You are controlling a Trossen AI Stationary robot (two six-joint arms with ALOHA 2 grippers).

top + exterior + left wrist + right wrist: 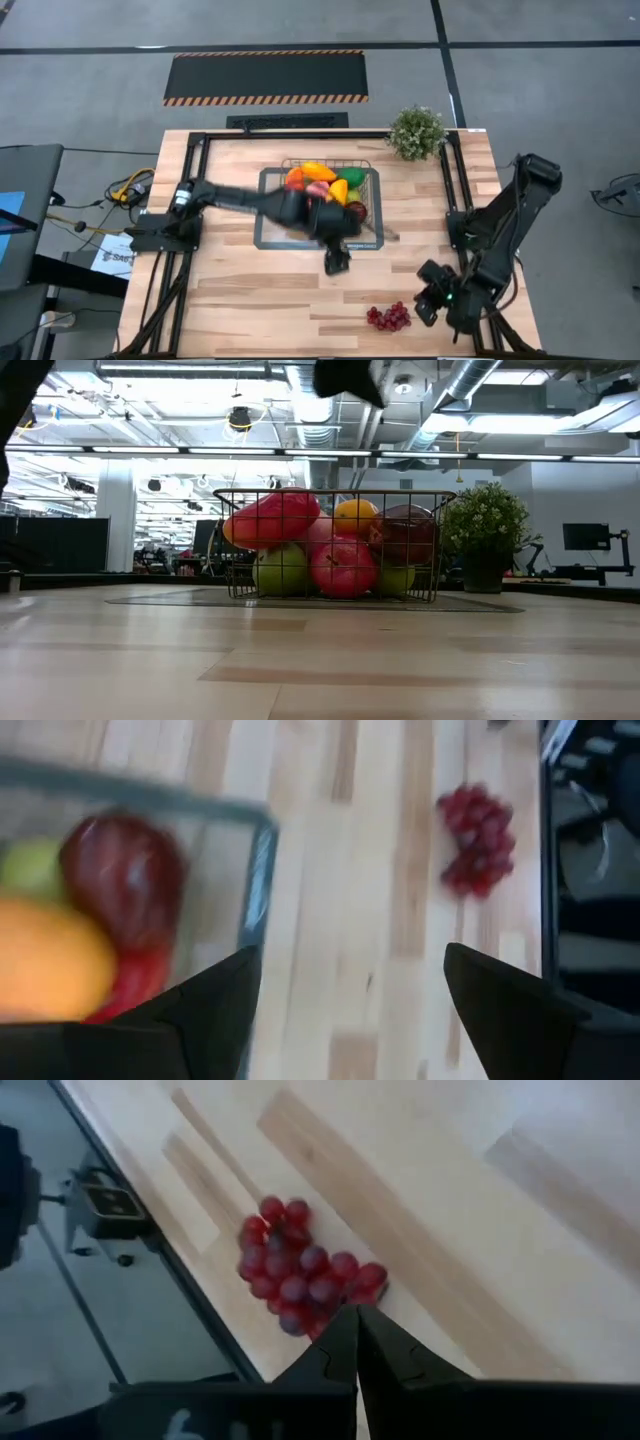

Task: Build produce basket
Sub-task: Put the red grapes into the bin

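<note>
Wire-mesh basket, filled with produce, sits on a grey tray at bench centre. Left gripper, fingers spread, hangs at the basket's 6 o'clock edge. Grape bunch lies on bare wood at 5 o'clock, just beside the right gripper, fingers pressed together. Potted plant stands at 1 o'clock.

We see the left hand smeared by motion, while its arm hides part of the basket and produce.

Grey floor — striped black mat
</note>
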